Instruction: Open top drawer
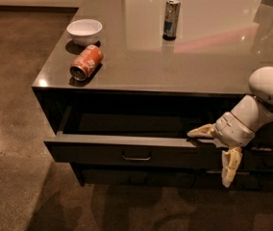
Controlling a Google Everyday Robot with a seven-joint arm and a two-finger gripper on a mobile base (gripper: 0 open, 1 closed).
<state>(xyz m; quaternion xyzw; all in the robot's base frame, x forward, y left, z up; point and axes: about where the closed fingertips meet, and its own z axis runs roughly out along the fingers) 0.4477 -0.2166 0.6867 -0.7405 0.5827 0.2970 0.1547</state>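
Note:
The top drawer [93,149] is pulled part-way out from under the counter top, and its dark inside shows. Its small metal bar handle [136,156] sits at the centre of the front. My gripper [208,158] is at the right end of the drawer front, to the right of the handle. It is open and holds nothing: one finger [200,131] points left over the drawer's top edge and the other [229,167] hangs down in front of the cabinet. The white arm [266,97] comes in from the right.
On the grey counter top [208,57] lie a white bowl [84,31], an orange can on its side [85,62] and an upright can [171,18]. A lower drawer front [136,177] sits under the open one. Brown floor [16,81] lies to the left and in front.

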